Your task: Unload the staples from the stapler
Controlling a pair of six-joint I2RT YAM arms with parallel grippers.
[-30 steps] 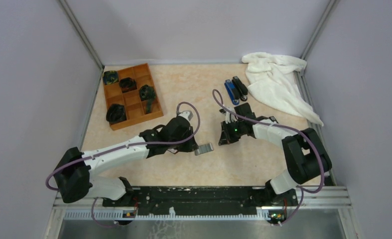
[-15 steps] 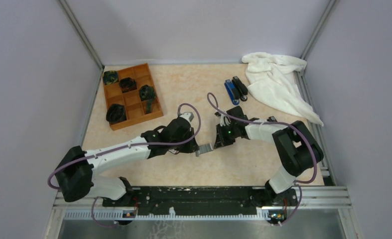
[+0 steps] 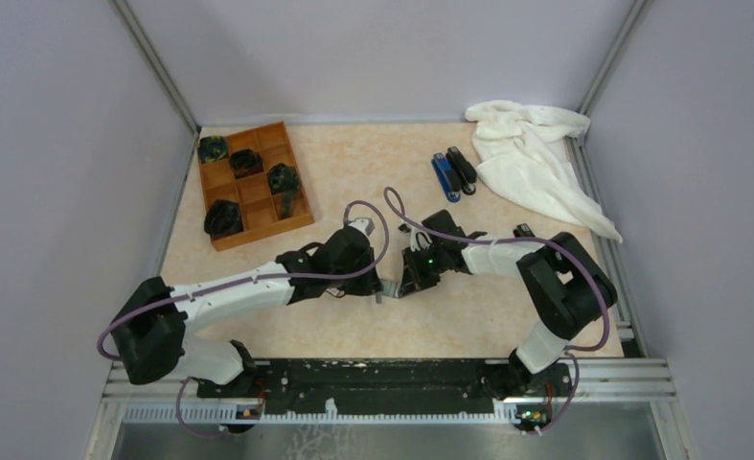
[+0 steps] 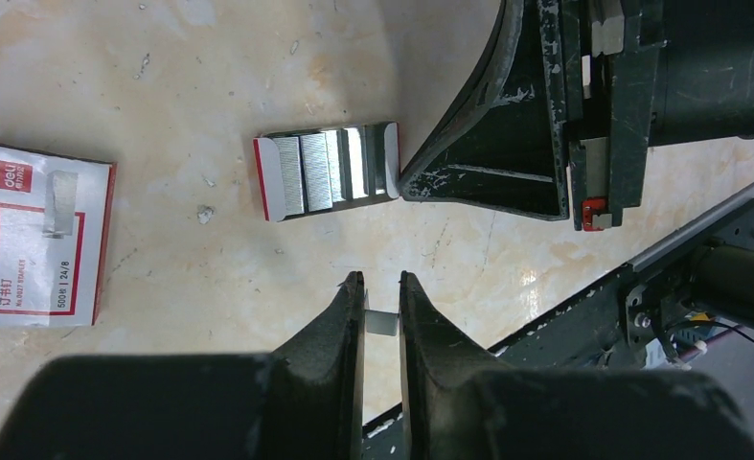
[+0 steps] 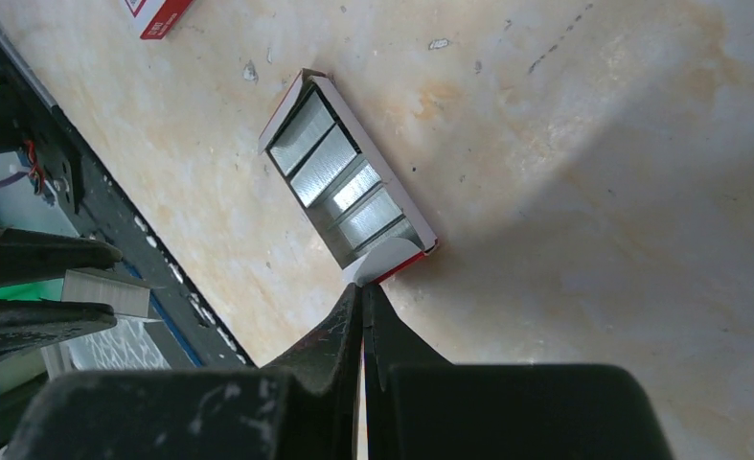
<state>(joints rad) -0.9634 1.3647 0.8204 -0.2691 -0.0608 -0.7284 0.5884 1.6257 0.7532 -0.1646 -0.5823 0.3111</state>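
Item 1, left gripper [image 4: 380, 283]: clamped on the staples [image 4: 380, 323], a short silvery strip pinched between its fingers, held low over the table [image 3: 354, 163] near its front middle
Item 2, right gripper [image 5: 361, 292]: clenched with nothing between the fingers, tips touching the end flap of the open staple box [image 4: 327, 171]
Item 3, open staple box: red-edged white tray lying flat, rows of staples inside, just beyond the left gripper
Item 4, closed staple box [image 4: 42, 233]: white and red, flat on the table, apart from the open one
Item 5, black stapler [image 3: 462, 170]: far right of the table, just beside a blue stapler [image 3: 444, 177], near a crumpled white cloth [image 3: 531, 158], well apart from both grippers
Item 6, wooden compartment tray [image 3: 265, 233]: far left, dark objects in several cells
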